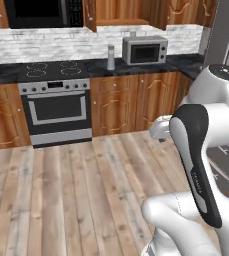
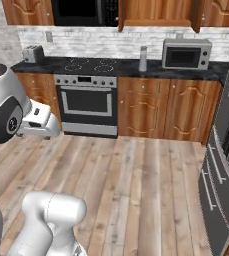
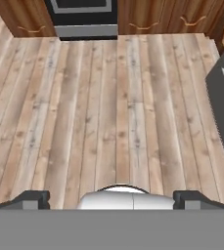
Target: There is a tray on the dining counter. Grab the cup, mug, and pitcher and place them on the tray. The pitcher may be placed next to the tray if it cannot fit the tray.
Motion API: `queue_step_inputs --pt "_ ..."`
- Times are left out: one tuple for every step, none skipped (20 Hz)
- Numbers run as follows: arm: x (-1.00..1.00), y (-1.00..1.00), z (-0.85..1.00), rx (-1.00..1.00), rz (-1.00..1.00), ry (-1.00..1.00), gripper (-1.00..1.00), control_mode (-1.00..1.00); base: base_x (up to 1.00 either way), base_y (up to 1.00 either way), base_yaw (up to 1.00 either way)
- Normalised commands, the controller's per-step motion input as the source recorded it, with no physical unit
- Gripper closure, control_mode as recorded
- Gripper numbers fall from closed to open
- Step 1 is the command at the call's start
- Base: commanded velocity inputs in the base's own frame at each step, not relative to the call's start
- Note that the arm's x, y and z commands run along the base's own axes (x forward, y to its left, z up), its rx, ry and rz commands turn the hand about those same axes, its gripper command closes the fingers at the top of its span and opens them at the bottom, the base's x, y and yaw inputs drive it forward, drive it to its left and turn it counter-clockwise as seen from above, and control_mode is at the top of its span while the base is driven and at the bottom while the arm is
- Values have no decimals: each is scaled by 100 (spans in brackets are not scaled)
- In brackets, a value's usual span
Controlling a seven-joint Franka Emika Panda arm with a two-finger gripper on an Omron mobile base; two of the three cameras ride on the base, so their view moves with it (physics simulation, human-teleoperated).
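Observation:
My gripper is open, its two dark fingertips set wide apart at the bottom of the hand view with nothing between them. It looks down at bare pale wooden floor planks. The arm's white and dark links rise in front of both base cameras. The tray, the dining counter, the cup, the mug and the pitcher are out of view.
Ahead stands a steel oven with a black cooktop between brown cabinets. On the back counter are a microwave, a slim grey cylinder and a toaster. A dark fridge lines the right side.

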Motion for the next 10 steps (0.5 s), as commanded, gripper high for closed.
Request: queue_step_inputs --pt "0 0 0 0 0 0 -100 100 100 -19 0" --pt "0 0 0 0 0 0 -100 100 100 -19 0" --pt "0 0 0 0 0 0 -100 100 100 -19 0" --pt "0 0 0 0 0 0 -100 100 100 -20 0" --pt "0 0 0 0 0 0 -100 100 100 -26 0" --pt "0 0 0 0 0 0 -100 100 100 -28 0" --pt "0 0 0 0 0 0 -100 100 100 -30 0" --pt "0 0 0 0 0 0 -100 100 100 -29 0" --pt "0 0 0 0 0 0 -100 100 100 -29 0" --pt "0 0 0 0 0 0 -100 100 100 -29 0"
